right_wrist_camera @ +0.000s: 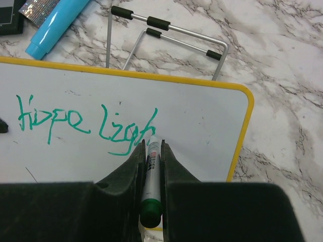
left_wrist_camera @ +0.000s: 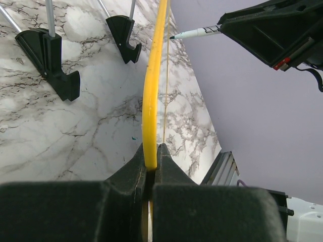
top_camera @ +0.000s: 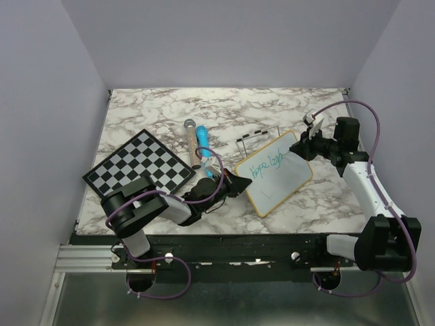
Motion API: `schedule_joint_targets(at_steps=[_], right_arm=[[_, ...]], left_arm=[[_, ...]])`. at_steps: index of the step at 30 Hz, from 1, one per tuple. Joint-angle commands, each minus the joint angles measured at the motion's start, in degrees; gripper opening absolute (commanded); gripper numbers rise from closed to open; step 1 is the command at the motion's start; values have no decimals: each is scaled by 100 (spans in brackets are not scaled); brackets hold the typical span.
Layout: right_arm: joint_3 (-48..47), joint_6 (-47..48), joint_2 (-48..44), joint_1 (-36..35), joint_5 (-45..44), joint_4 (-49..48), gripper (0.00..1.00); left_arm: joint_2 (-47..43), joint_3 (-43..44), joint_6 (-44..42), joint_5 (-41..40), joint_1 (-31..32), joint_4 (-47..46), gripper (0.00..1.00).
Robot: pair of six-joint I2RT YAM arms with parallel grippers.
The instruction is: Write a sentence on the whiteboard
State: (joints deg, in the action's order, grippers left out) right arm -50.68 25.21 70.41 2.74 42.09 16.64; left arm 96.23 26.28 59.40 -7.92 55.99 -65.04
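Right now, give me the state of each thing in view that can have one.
whiteboard: clamped at its edge, partly written.
sentence: unfinished, reads "Hope Ligh".
green marker: uncapped, tip at the last letter.
left gripper: shut on the whiteboard's edge.
right gripper: shut on the green marker.
wire stand: empty, beyond the whiteboard.
blue microphone: lying on the table.
chessboard: flat on the table.

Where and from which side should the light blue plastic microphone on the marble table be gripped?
Mid-handle of the light blue plastic microphone, from straight above, jaws across its narrow width: it lies flat on the marble table, so only top and sides are free, and the middle probably balances best.
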Motion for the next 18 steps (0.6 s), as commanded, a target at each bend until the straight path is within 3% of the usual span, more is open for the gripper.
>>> schedule_joint_targets(at_steps=[1,18], right_arm=[[-215,81,122,33,204,23,0],[-101,-183,219,25,-323,-425,1]], left_arm=[[-104,-36,-200,203,9,70,0],[-69,-18,-200,212,9,61,0]])
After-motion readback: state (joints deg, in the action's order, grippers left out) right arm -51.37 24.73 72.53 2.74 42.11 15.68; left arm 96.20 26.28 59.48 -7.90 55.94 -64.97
